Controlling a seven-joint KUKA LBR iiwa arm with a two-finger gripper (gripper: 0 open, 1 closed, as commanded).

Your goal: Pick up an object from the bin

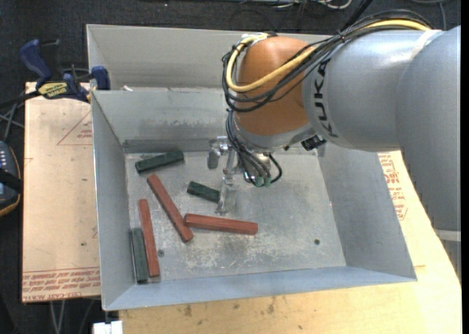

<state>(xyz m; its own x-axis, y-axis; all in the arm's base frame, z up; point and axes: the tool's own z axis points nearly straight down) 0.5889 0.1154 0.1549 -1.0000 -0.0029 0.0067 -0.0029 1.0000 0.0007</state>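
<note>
Six small bars lie on the floor of the bin (308, 215), all in the left and middle of the frame. The gripper (226, 201) hangs tip-down near the frame's centre; whether it is open or closed I cannot tell. Two bars are nearest it. A short dark green block (203, 192) sits just beside it to the left, its long axis running left to right with a slight downward tilt. A red-brown bar (220, 223) lies just below, nearly level across the frame. Judging by closeness, either could be the target: the block needs a small shift left, the bar a small move toward the lower edge.
</note>
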